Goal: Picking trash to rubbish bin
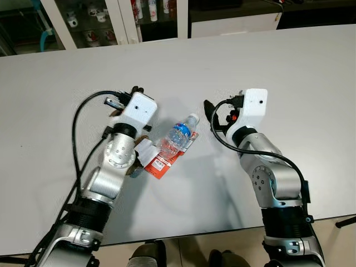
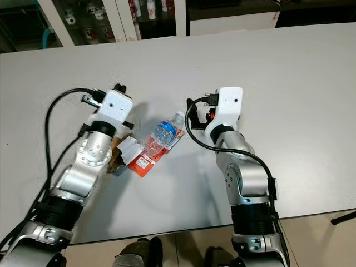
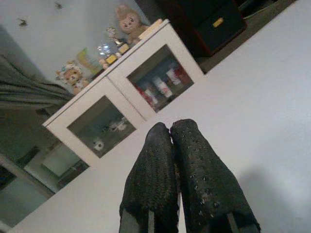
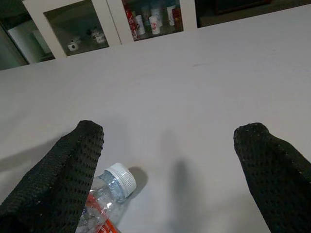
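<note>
Both claws over the grey tabletop (image 1: 289,67).
I see the right claw (image 4: 170,160) spread wide, the clear plastic water bottle (image 1: 177,138) lying just beside its left finger (image 4: 63,174); the left claw (image 3: 170,145) is pressed together.

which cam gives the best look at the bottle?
Left eye view: the whole bottle lies on the table between the arms, white cap to label, atop a red wrapper. Right eye view shows the same. Right wrist view catches the cap end beside one finger of the open right tool.
</note>
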{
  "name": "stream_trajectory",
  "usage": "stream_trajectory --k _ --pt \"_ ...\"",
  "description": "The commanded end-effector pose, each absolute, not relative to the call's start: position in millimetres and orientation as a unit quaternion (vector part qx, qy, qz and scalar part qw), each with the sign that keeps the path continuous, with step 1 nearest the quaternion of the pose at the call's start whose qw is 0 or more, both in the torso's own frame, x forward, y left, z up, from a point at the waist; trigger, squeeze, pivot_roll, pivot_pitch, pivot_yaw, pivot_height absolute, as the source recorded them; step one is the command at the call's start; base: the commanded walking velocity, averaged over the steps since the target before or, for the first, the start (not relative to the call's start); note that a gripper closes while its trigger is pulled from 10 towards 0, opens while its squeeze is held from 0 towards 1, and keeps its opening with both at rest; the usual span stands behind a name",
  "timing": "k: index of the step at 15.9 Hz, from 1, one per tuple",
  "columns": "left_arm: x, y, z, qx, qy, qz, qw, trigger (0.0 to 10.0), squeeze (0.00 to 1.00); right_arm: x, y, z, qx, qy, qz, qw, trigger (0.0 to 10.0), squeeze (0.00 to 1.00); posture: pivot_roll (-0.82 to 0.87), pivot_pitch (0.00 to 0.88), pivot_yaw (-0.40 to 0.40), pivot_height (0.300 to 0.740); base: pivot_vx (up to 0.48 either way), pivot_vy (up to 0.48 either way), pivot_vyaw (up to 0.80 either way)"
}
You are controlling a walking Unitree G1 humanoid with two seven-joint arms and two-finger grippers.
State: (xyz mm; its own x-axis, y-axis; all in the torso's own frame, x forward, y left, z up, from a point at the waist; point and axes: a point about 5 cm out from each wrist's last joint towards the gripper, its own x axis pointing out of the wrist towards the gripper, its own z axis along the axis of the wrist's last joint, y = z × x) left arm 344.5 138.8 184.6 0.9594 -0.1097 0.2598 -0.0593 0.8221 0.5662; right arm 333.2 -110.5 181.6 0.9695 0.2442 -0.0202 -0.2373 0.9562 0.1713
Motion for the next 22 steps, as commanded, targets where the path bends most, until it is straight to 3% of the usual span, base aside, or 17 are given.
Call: stream_trajectory --k 1,9,11,12,14,17,22 --pt "344.0 146.1 190.4 0.29 -0.147 -0.001 0.946 10.0 0.0 333.1 -105.6 185.6 0.084 0.02 0.133 0.987 10.0 1.0 0.0 0.147 0.034 0.72 0.0 0.0 0.0" --pt "343.1 147.2 187.4 0.283 -0.137 0.001 0.949 10.0 0.0 333.2 -106.5 184.1 0.081 0.026 0.131 0.988 10.0 1.0 -0.01 0.147 0.034 0.72 0.0 0.0 0.0" --pt "343.8 147.9 187.9 0.284 -0.139 -0.002 0.949 10.0 0.0 332.3 -103.7 186.3 0.046 0.016 0.144 0.988 10.0 1.0 -0.01 0.147 0.036 0.72 0.0 0.0 0.0" --pt "344.3 148.8 187.1 0.288 -0.135 -0.002 0.948 10.0 0.0 329.7 -97.2 184.2 0.019 0.023 0.171 0.985 10.0 0.0 -0.01 0.147 0.036 0.72 0.0 0.0 0.0" --pt "344.7 148.9 186.6 0.29 -0.132 -0.001 0.948 10.0 0.0 324.8 -87.3 174.1 0.043 0.074 0.2 0.976 10.0 0.0 -0.01 0.147 0.036 0.72 0.0 0.0 0.0" --pt "345.1 147.3 188.7 0.289 -0.135 -0.002 0.948 10.0 0.0 324.9 -82.7 161.1 0.167 0.155 0.161 0.96 10.0 0.0 0.0 0.148 0.036 0.72 0.0 0.0 0.0" --pt "345.4 147.3 189.4 0.286 -0.135 -0.003 0.949 10.0 0.0 326.0 -84.1 166.3 0.296 0.184 0.147 0.925 10.0 0.0 -0.01 0.148 0.037 0.72 0.0 0.0 0.0"
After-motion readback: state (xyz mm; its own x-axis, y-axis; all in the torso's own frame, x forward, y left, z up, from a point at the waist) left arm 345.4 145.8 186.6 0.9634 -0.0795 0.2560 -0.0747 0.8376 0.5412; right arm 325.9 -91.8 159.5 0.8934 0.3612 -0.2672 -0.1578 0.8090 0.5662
